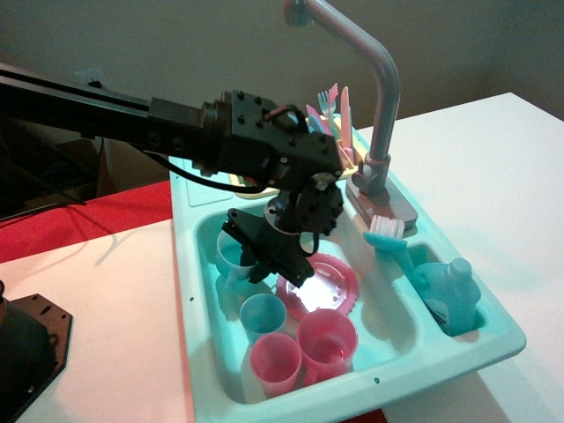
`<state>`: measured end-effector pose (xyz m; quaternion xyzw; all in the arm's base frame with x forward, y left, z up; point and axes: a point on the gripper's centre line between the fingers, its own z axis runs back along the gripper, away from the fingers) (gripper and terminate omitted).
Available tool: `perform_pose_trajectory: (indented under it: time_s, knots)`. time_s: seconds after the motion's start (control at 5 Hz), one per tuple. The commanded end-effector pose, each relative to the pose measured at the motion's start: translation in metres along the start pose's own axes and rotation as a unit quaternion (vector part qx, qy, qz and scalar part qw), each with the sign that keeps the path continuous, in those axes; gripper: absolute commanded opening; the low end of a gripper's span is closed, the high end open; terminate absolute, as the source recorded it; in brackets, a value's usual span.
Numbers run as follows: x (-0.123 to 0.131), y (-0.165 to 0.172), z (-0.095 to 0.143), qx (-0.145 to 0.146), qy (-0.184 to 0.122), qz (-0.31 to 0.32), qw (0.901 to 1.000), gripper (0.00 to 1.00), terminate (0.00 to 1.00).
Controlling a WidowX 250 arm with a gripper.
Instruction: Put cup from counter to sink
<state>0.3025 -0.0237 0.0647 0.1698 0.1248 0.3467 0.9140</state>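
Observation:
The pale teal cup (pixel 226 256) is low inside the sink (pixel 389 319), against its left wall and upright. My gripper (pixel 256 255) reaches down into the basin from the black arm and is shut on the cup's right rim. The counter ledge (pixel 189 181) at the back left of the sink unit has nothing on it where it shows. The arm hides part of the cup and of the basin's back wall.
In the basin lie a pink plate (pixel 333 277), a small darker teal cup (pixel 263 315) and two pink cups (pixel 275 362) (pixel 328 340). The grey faucet (pixel 384 99) rises at the back right. A brush (pixel 388 233) and a teal bottle (pixel 450 296) sit at the right. The dish rack's utensils (pixel 338 113) stand behind the arm.

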Motion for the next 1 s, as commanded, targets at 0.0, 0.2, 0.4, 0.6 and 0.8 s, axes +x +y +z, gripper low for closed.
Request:
perform_pose_trajectory:
  time_s: [0.0,0.2,0.4,0.6,0.8]
  knots:
    - [0.004,0.003,0.0,-0.009,-0.029,0.027,0.9992,0.0,0.0]
    - [0.005,0.006,0.011,-0.004,-0.029,0.028,0.9992,1.0,0.0]
    - [0.005,0.009,0.02,-0.003,-0.027,0.027,0.9993,1.0,0.0]
    - [0.005,0.021,0.027,0.002,-0.024,0.03,0.9993,1.0,0.0]
    - [0.005,0.032,0.033,0.002,-0.018,0.032,0.9993,1.0,1.0]
